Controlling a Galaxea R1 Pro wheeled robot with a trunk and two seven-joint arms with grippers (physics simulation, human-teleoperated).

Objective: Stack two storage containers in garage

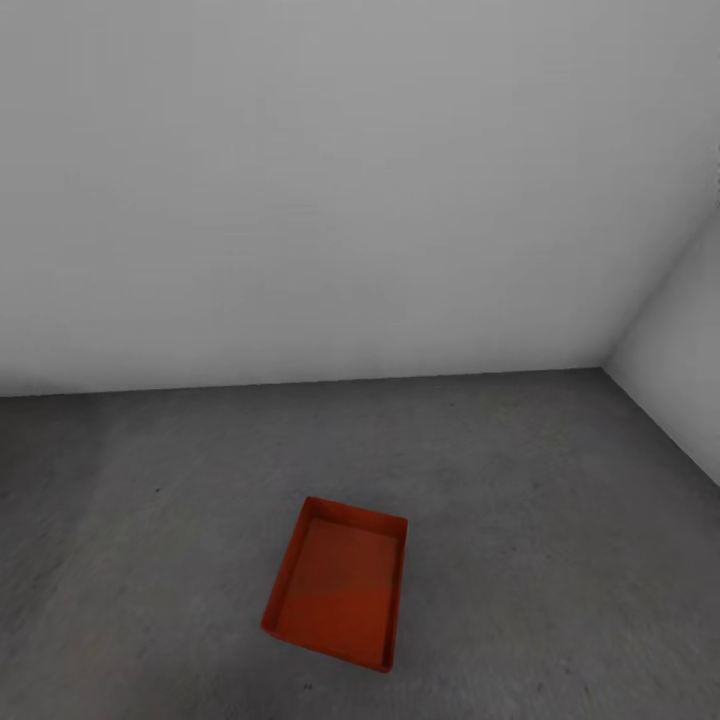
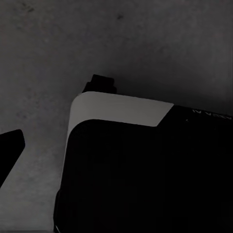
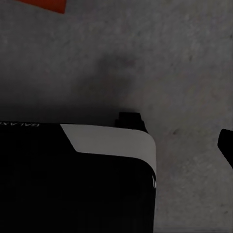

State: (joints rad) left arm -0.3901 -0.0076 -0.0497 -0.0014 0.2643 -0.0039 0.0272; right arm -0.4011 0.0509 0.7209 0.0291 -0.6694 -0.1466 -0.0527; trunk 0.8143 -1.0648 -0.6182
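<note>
Ok, we're in the garage: one storage container (image 1: pixel 338 585) sits open side up on the concrete floor (image 1: pixel 560 520), away from the white back wall (image 1: pixel 350 200) and the side wall (image 1: pixel 680 330). No 2nd bin in any view, so stacking looks not yet done.

Wrist cams look down past the robot base (image 2: pixel 145 165) at floor. Dark tip at the left wrist frame edge (image 2: pixel 9 145) and one at the right wrist edge (image 3: pixel 227 143) are prob fingers, but can't tell open or closed for either gripper. Orange corner of the bin shows in the right wrist cam.

Risks, my read: base is close to the bin, so turning or backing carelessly could nudge it; a skewed bin makes the later stack seat badly.

Room: plenty of bare floor on all sides of the bin; corner at far right is the only tight spot.
</note>
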